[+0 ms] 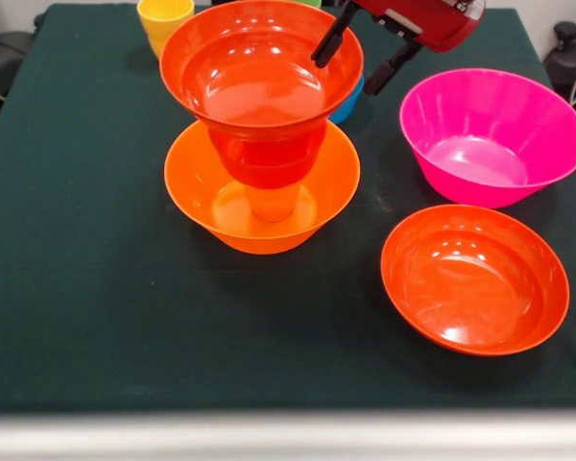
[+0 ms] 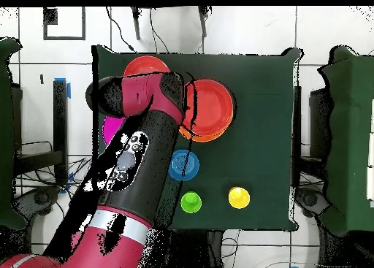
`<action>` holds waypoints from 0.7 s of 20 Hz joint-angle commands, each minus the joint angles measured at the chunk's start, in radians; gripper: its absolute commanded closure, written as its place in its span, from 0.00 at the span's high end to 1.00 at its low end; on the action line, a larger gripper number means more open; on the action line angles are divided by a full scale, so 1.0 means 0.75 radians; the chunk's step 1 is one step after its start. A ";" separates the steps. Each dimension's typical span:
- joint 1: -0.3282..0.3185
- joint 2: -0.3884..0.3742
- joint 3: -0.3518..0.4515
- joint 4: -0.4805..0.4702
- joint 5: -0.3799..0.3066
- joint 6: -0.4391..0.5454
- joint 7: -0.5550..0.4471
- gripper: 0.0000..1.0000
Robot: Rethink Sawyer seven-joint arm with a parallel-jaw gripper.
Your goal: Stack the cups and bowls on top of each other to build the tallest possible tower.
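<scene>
Red-orange bowl (image 1: 261, 67): sitting atop the tower (image 1: 265, 163), in the orange bowl (image 1: 211, 206).
Gripper (image 1: 365, 56): hovering open, empty, at the rim's far right.
Magenta bowl (image 1: 490, 134): resting right.

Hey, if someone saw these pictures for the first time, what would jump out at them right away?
The tower left of centre: a wide red-orange bowl perched on cups inside the big orange bowl. The gripper hangs at that top bowl's rim, one of the fingers inside and the other outside. To the right sit a pink bowl and, nearer the camera, another red-orange bowl, both empty.
</scene>
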 commanded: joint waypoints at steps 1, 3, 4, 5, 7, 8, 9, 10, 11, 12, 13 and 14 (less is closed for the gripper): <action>0.002 -0.009 0.096 0.081 0.001 0.019 0.202 1.00; 0.002 -0.007 0.095 0.077 -0.001 0.016 0.201 1.00; 0.001 -0.005 0.094 0.073 -0.002 0.018 0.199 1.00; 0.001 -0.005 0.093 0.071 -0.002 0.021 0.198 1.00; 0.001 -0.005 0.095 0.072 -0.002 0.021 0.198 1.00; 0.001 -0.005 0.095 0.075 -0.002 0.018 0.198 1.00; 0.001 -0.005 0.096 0.076 -0.002 0.018 0.198 1.00; 0.001 -0.008 0.097 0.081 -0.001 0.015 0.198 1.00; 0.001 -0.012 0.098 0.084 0.000 0.013 0.197 1.00; 0.001 -0.021 0.099 0.089 0.001 0.022 0.191 1.00; 0.001 -0.028 0.100 0.092 0.003 0.027 0.187 1.00; 0.000 -0.044 0.103 0.098 0.006 0.038 0.176 1.00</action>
